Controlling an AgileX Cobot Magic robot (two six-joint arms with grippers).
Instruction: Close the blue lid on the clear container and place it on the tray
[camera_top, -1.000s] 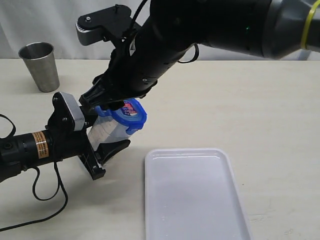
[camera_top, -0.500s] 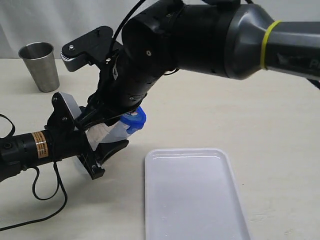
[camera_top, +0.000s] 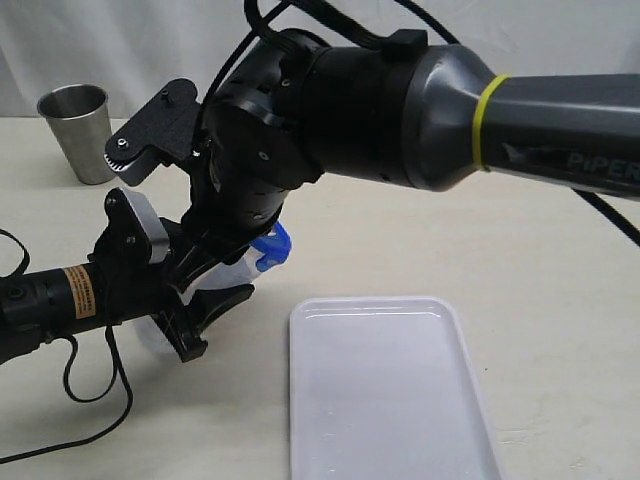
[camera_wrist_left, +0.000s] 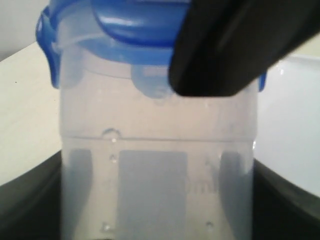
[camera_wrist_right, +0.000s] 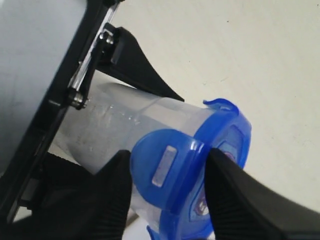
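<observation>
Lowered since before, the right pincer (camera_wrist_right: 167, 155) is clamped on the blue lid (camera_wrist_left: 125, 20), while the clear container (camera_wrist_right: 125, 120) is gripped by the left pincer (camera_wrist_left: 157, 200).

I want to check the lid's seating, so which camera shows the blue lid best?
Right wrist view: the lid fills its middle, on the container's mouth, one flap facing the camera. The left wrist view shows only its near edge, partly behind a dark finger. The exterior view shows just a blue sliver under the right arm.
</observation>
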